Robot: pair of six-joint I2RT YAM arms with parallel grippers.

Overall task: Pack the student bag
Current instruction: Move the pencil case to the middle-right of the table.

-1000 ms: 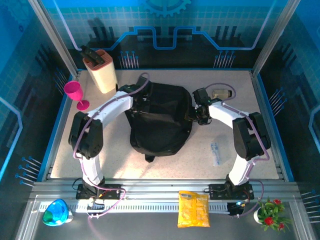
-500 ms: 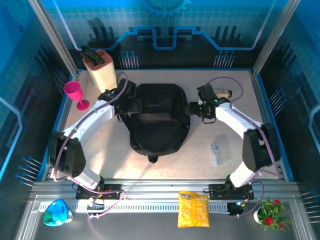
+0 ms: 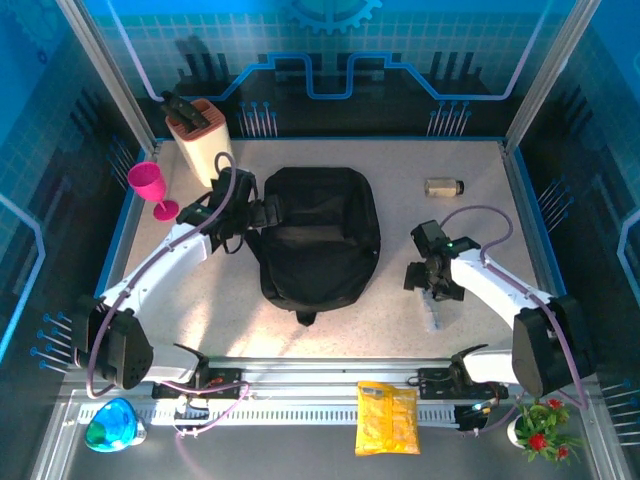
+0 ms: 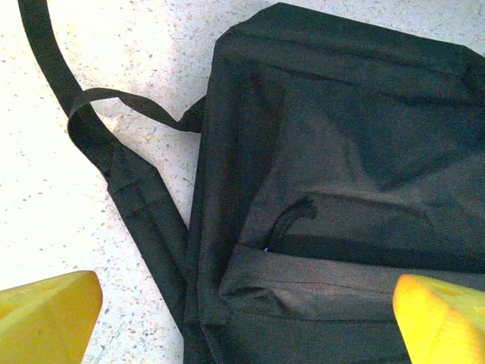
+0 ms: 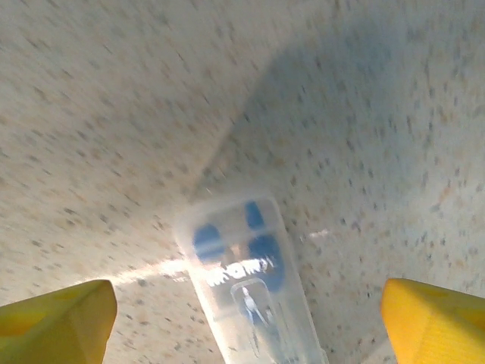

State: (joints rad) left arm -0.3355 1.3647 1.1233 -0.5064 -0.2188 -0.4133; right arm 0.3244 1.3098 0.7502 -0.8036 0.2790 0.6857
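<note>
Beside left tool (image 3: 265,212), student bag (image 3: 322,240)

Quick headcount on the surface (image 3: 480,240): one student bag (image 3: 320,240), one pink goblet (image 3: 150,186), one knife block (image 3: 207,147), one small jar (image 3: 443,186), one clear plastic pack (image 5: 242,280). Down on the front rail: one yellow packet (image 3: 387,418), one blue-green thing (image 3: 112,425), one potted plant (image 3: 540,428). Plus one left gripper (image 3: 270,212) and one right gripper (image 3: 428,285), so two.
</note>
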